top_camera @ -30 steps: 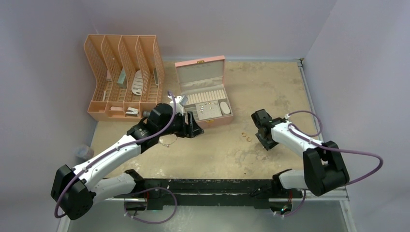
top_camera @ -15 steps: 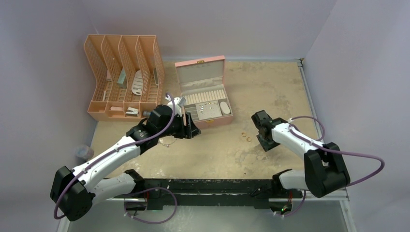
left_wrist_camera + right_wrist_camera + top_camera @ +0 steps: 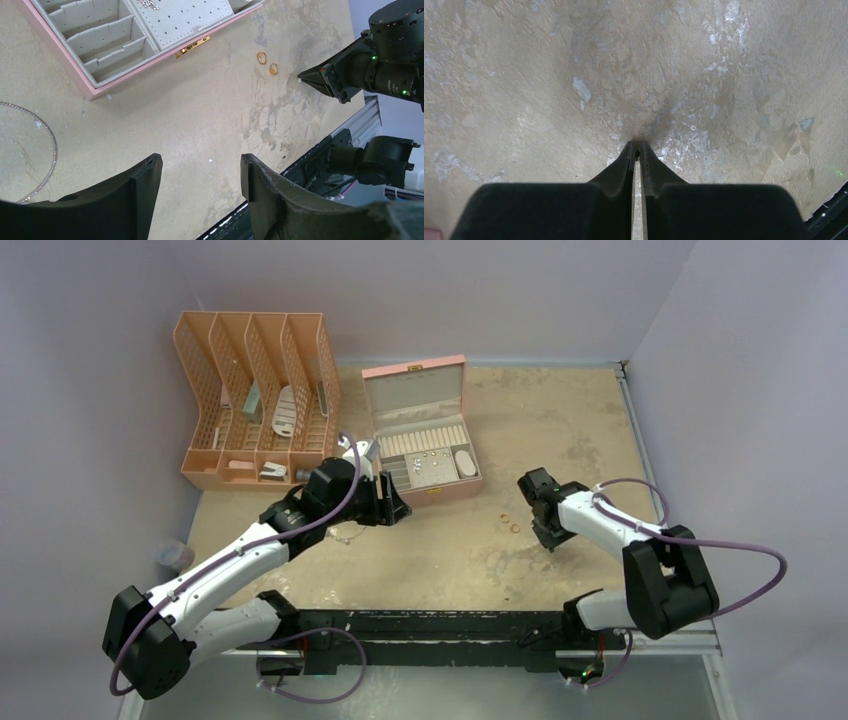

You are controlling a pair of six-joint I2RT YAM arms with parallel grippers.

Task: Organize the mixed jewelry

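The right claw (image 3: 636,146) has its fingers pressed together, tips down on the bare worktop (image 3: 724,75). A tiny pale piece shows at their tips, though it is hard to see. The left claw (image 3: 200,185) stands apart and empty, hanging just before the front wall of the open pink jewelry box (image 3: 150,65).

The mixed jewelry is not yet sorted. Two gold rings (image 3: 267,63) lie on the worktop near the box's front right corner, between the box and the right claw. The silver loop (image 3: 47,145) lies off the box's front left corner, just beside the left claw.

The step in hand looks like picking up a loose piece, with the tiny piece at its tips the target for the right claw. That calls for pinching low against the worktop, since the piece is small and could skid away.

The two rings sit close together as a pair, and the line through them runs slantwise away from the box front. The loop is round, so it has no long axis. Only an arc of it shows in the left wrist view.
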